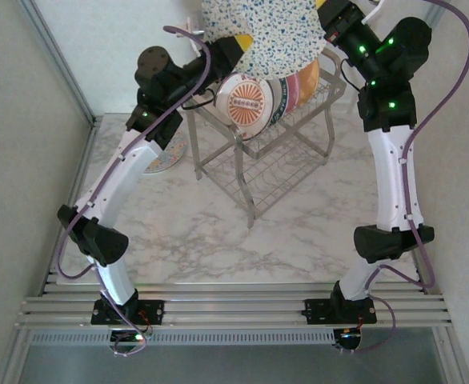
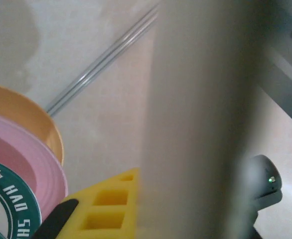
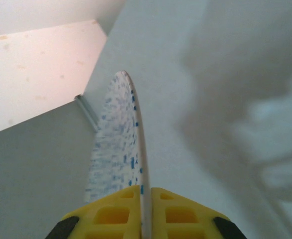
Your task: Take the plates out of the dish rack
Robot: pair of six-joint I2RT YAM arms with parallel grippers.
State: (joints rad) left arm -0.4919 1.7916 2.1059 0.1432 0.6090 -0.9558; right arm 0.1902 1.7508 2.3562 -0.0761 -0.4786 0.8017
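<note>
Overhead, the big speckled plate (image 1: pixel 258 32) was held up on edge above the rack (image 1: pixel 276 172), at the far side of the table (image 1: pixel 298 232). The right gripper (image 1: pixel 322 18) was clamped on the plate's right rim. From the right wrist, both yellow fingers (image 3: pixel 111 216) pressed tight against the thin edge of the plate. The left gripper (image 1: pixel 239 44) was clenched on the opposite, left rim. From the left wrist, one yellow finger (image 2: pixel 111 204) sat flush against the plate's blurred edge, with the other finger hidden behind it.

Four plates stood upright in the rack's upper slots, side by side. The sunburst plate (image 1: pixel 246 104) was furthest left, the green-rimmed plate was next to it, then the pink plate, and the orange plate (image 1: pixel 310 76) was furthest right. Another plate (image 1: pixel 166 156) lay flat on the table just left of the rack, partly beneath the left arm.
</note>
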